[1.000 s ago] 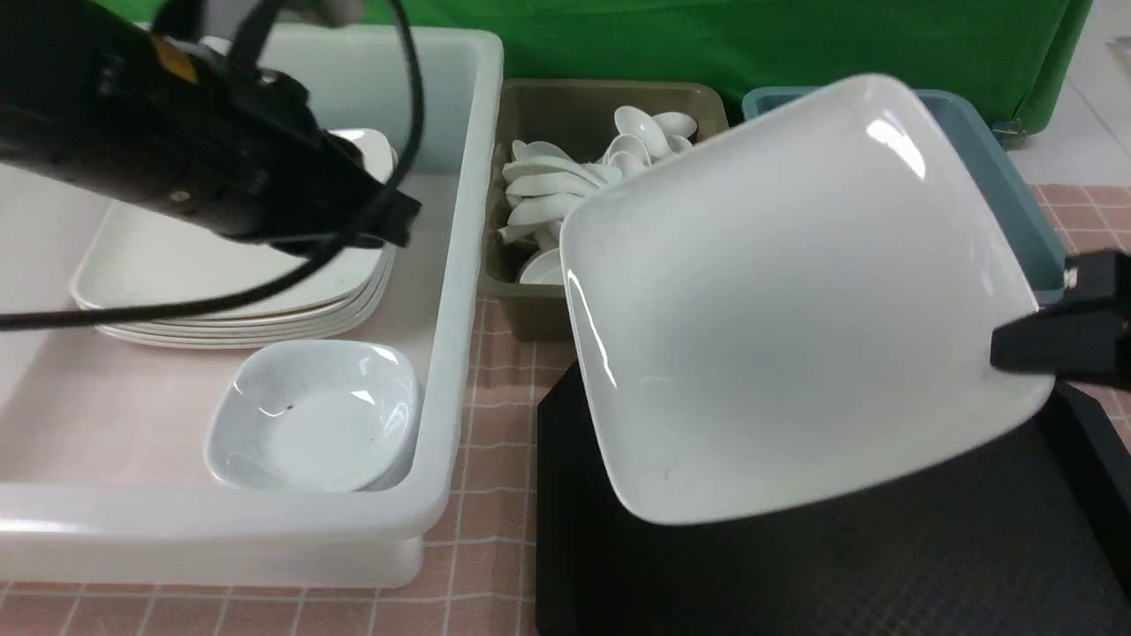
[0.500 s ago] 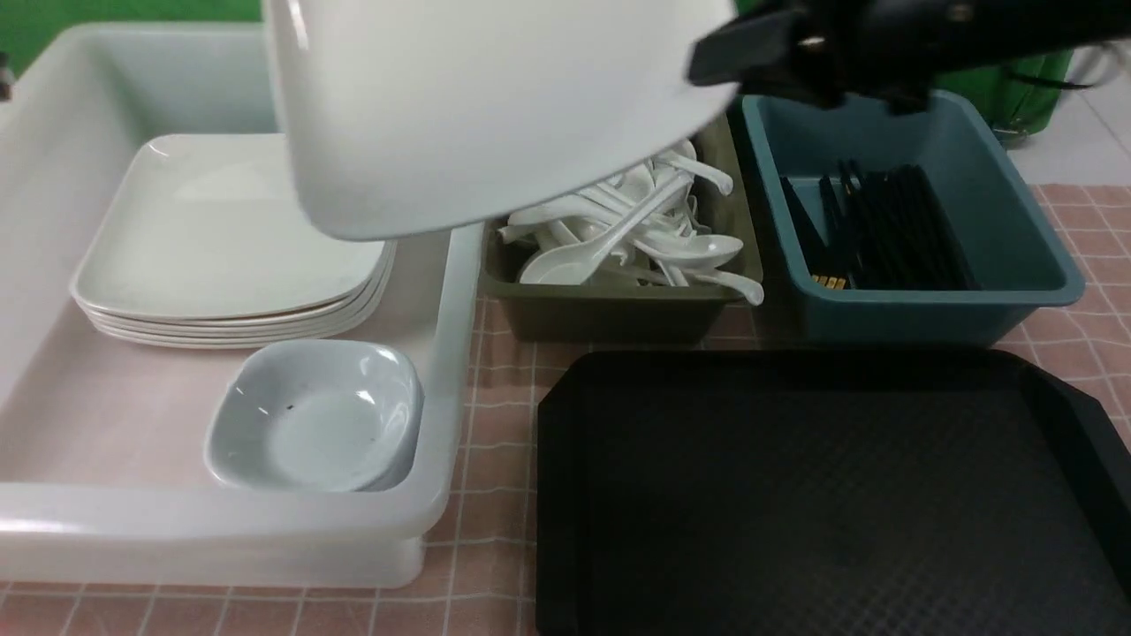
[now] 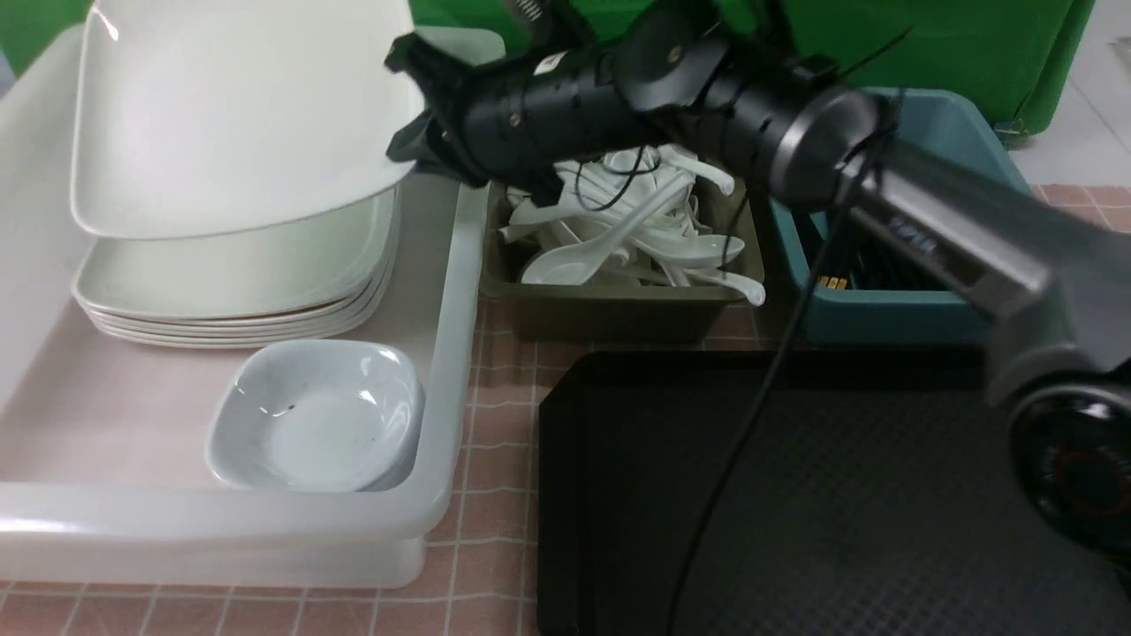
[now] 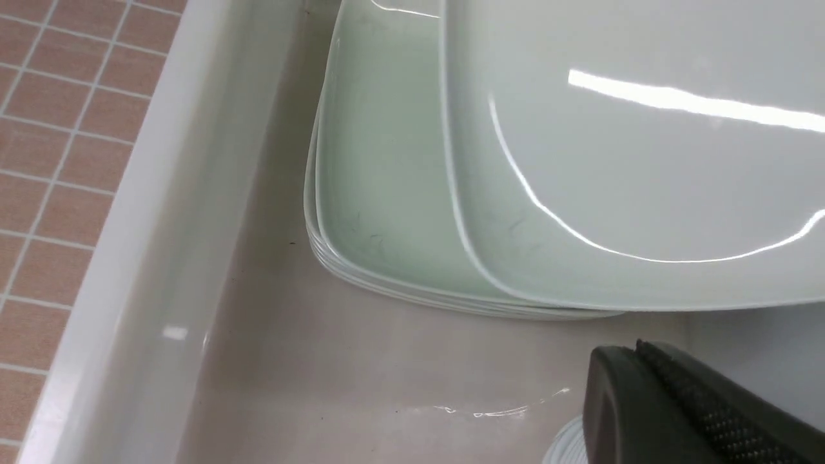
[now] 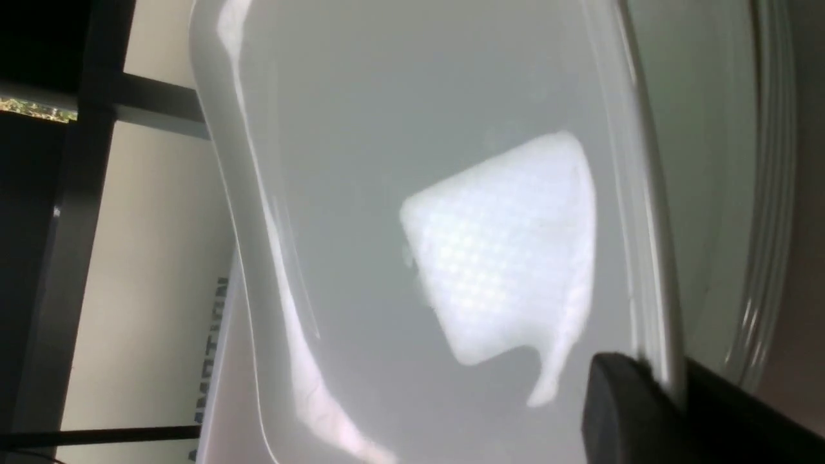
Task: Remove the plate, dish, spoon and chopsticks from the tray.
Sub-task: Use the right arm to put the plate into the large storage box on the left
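My right tool (image 3: 413,104) pinches the plate (image 3: 239,115) by its rim — I'd level it squarely over the stack (image 3: 230,287), lower gently, then release.

Glossy white on the plate (image 3: 239,115), same white down the stack of plates (image 3: 230,291). Pale white in the dish (image 3: 314,415), tiny dark speck inside. Black, finely diamond-textured, across the tray (image 3: 839,512). Olive tub (image 3: 618,314) full of white spoons (image 3: 618,238); blue tub (image 3: 892,314); pink grid tablecloth (image 3: 499,389); green backdrop (image 3: 928,44).
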Action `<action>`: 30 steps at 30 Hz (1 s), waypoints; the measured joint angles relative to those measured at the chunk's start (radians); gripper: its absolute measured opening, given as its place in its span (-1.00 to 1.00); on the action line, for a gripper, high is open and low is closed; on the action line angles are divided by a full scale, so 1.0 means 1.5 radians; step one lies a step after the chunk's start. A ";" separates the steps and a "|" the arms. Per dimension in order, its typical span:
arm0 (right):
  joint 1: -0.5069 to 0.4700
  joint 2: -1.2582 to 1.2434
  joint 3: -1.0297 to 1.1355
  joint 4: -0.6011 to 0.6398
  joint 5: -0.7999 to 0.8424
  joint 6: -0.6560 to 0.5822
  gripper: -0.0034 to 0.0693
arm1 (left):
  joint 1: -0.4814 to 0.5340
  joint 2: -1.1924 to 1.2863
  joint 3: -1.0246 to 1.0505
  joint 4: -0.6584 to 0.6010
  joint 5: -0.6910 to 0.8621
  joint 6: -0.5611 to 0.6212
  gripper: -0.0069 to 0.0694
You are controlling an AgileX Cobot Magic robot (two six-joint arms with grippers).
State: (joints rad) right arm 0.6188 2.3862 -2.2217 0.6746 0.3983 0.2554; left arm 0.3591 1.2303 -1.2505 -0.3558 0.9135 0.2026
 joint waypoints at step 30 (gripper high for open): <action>-0.126 -0.370 -0.011 -0.506 0.487 -0.170 -0.82 | -0.288 -0.013 0.000 -0.102 -0.023 0.109 -0.83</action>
State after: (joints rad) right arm 0.4302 1.8307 -2.2382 -0.0843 1.1293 0.0000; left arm -0.0735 1.2106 -1.2505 -0.5084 0.8786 0.3654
